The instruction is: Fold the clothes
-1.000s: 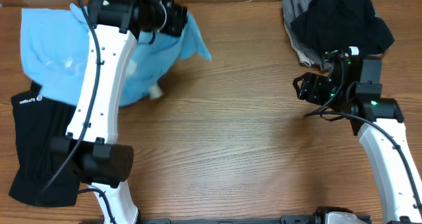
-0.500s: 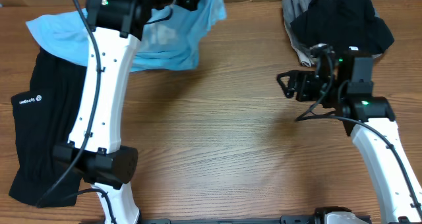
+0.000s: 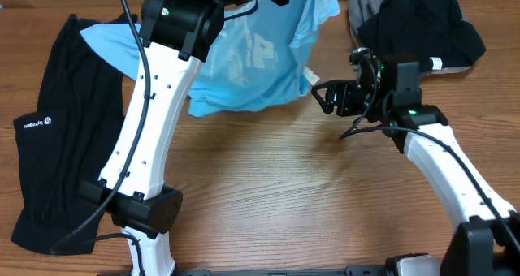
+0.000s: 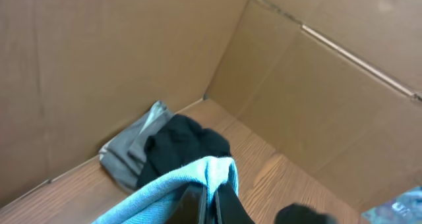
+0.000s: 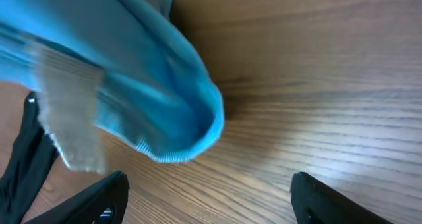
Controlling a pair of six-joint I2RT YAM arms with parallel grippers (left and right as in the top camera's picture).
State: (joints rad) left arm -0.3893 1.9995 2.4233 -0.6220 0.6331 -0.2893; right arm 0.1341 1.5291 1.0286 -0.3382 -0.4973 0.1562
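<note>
One light blue T-shirt (image 3: 252,65), one long black garment (image 3: 57,146), one crumpled black garment (image 3: 422,24), one grey garment (image 3: 367,8). Four in all.

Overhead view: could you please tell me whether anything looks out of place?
The T-shirt hangs lifted and bunched, not laid flat. The black-and-grey pile at the far right lies crumpled in a heap.

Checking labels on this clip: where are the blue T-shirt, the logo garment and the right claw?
Blue T-shirt (image 3: 244,73): overhead, middle of the cloth.
Logo garment (image 3: 57,170): overhead, mid panel.
Right claw (image 3: 318,98): overhead, between fingertips.
</note>
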